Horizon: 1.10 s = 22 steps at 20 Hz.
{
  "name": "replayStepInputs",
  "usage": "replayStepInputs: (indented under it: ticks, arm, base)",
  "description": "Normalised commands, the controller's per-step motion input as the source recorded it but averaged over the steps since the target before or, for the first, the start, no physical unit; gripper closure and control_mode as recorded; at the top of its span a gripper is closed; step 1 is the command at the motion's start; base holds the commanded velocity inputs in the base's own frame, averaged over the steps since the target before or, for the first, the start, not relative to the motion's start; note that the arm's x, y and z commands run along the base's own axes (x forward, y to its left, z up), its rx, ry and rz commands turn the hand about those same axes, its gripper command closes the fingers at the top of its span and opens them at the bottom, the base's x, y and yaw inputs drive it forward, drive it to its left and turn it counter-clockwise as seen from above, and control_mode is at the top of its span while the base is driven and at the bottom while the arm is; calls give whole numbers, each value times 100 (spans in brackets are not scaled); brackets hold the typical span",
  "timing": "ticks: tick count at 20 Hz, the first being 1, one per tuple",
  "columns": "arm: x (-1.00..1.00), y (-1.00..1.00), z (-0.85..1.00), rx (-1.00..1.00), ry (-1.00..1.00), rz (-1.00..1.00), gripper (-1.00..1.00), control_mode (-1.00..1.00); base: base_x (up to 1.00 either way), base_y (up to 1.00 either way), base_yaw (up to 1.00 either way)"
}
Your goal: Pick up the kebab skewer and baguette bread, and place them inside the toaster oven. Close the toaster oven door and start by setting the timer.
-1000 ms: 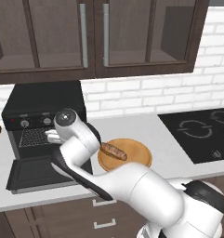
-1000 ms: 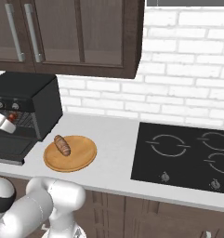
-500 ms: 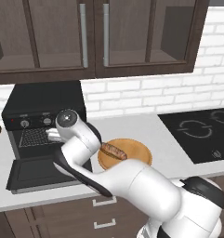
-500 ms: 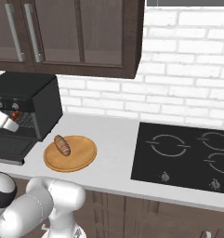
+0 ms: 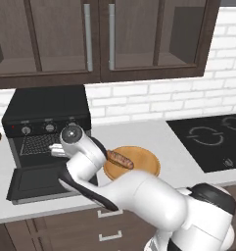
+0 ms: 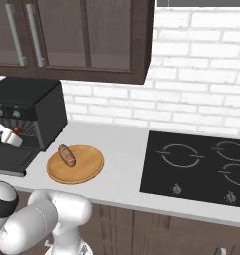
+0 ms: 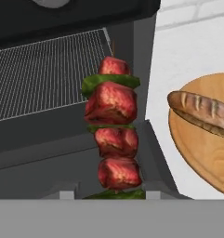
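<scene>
At the open mouth of the toaster oven (image 5: 46,122), the arm holds the kebab skewer (image 7: 113,139) up in front of the wire rack (image 7: 43,69).

The fingers are clenched on the skewer's lower end, and in the hand view its red meat chunks and green pieces stand stacked upright before the rack and the oven's right wall. The toaster oven door (image 5: 41,182) lies dropped flat on the white table (image 6: 121,149), with the gripper (image 5: 56,149) poised above it just in front of the opening. To the right of the oven, the baguette bread (image 6: 67,155) rests on the round wooden plate (image 6: 86,169), apart from the arm. Farther right along the table sits a black cooktop (image 6: 201,167).
</scene>
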Motion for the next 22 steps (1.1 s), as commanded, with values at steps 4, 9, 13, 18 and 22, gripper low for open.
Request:
replayStepInputs:
  ticks: [4,9,13,18,22]
  arm:
    - [13,0,-21,0,0,2,100,-100]
    - [21,1,0,0,0,0,100,-100]
    - [23,16,3,0,0,0,100,-100]
    - [0,28,0,0,0,0,100,-100]
    - [16,27,0,0,0,1,100,-100]
  base:
    - [0,0,0]
    - [0,0,0]
    - [0,0,0]
    - [0,0,0]
    - [0,0,0]
